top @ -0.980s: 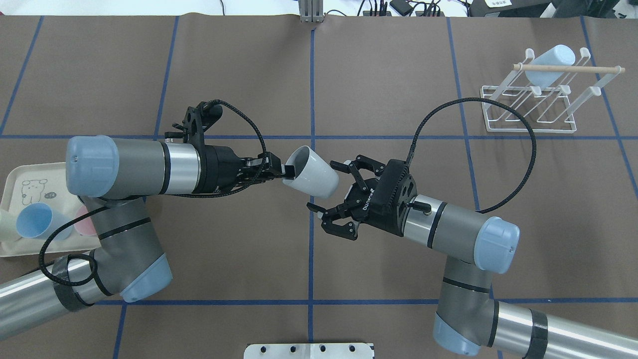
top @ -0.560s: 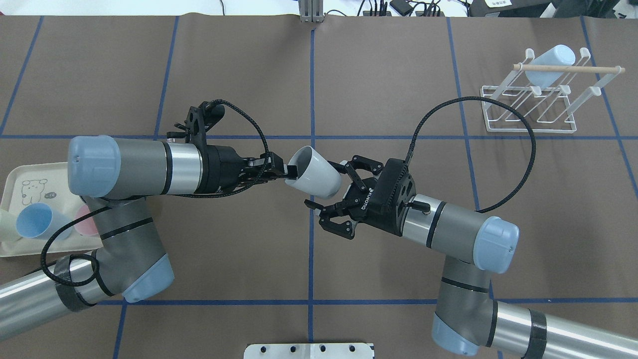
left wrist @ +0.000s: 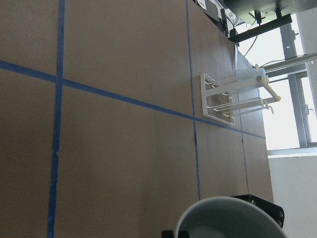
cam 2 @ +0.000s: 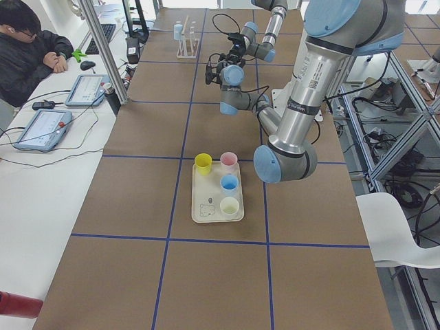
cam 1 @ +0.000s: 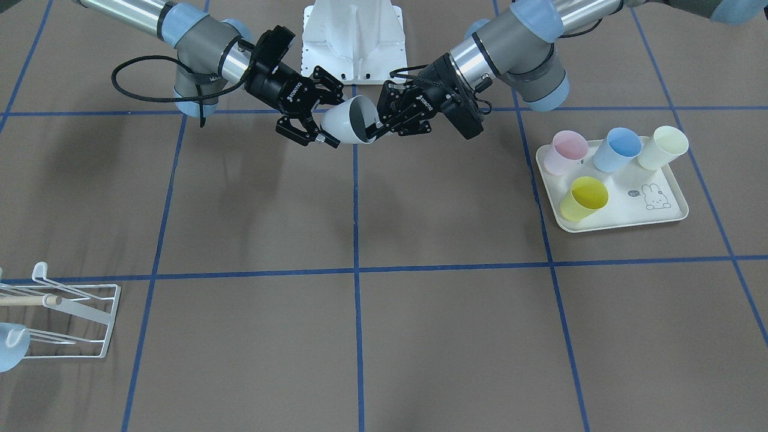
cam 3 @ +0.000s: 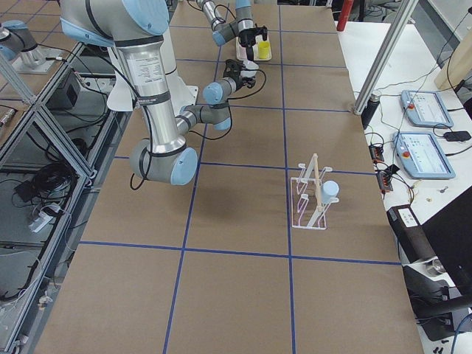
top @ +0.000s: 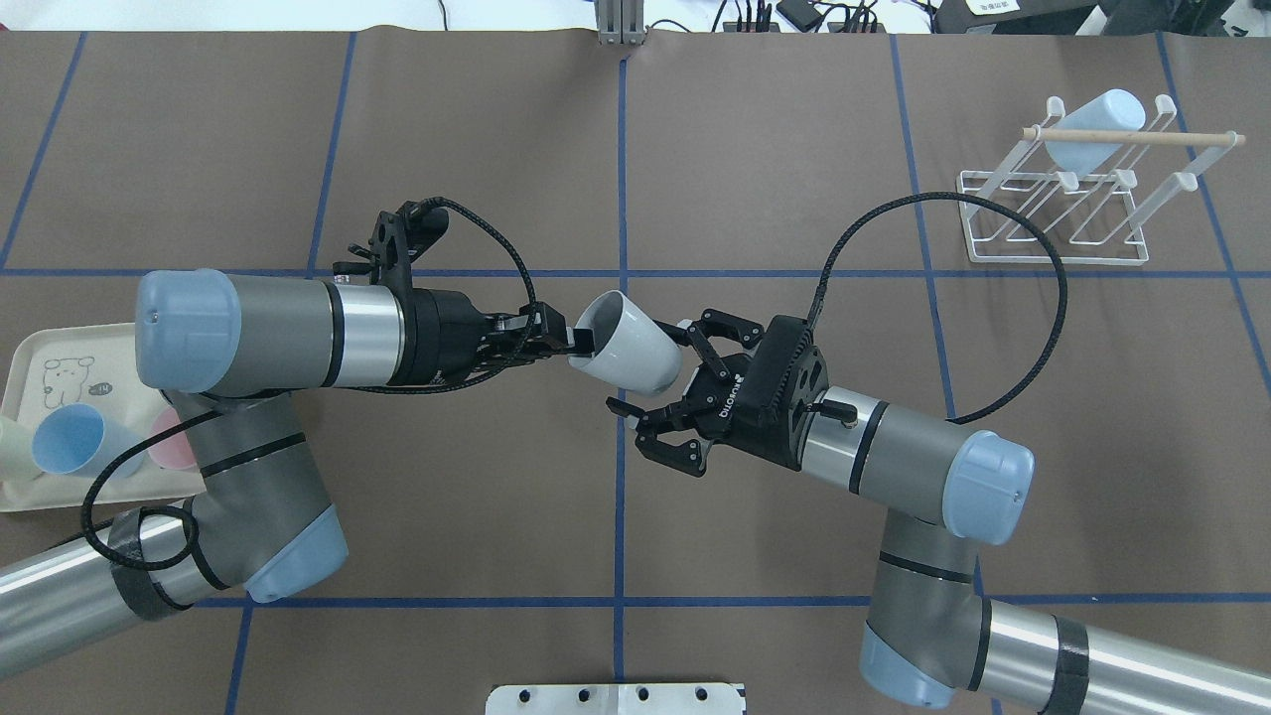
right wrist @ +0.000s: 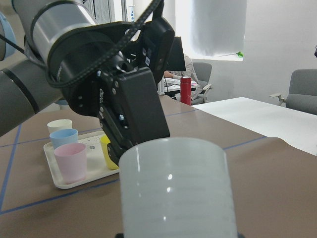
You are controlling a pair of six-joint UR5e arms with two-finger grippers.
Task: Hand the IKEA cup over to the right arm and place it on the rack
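The IKEA cup (top: 634,354), white-grey, hangs tilted above the table's middle. My left gripper (top: 584,344) is shut on its rim, one finger inside the mouth. My right gripper (top: 647,369) is open, and its spread fingers straddle the cup's closed base. In the front view the cup (cam 1: 343,125) sits between the left gripper (cam 1: 375,127) and the right gripper (cam 1: 332,114). The right wrist view shows the cup's base (right wrist: 178,191) filling the bottom centre. The white wire rack (top: 1053,216) with its wooden dowel stands at the far right.
A pale blue cup (top: 1090,131) hangs on the rack. A cream rabbit-print tray (cam 1: 630,213) at my left holds pink (cam 1: 567,151), blue (cam 1: 621,148), cream (cam 1: 667,144) and yellow (cam 1: 585,197) cups. A person (cam 2: 27,41) sits at the side desk.
The left arm nudged the cup slightly rightward and the right gripper closed in around its base. Both have barely moved in the last half second.
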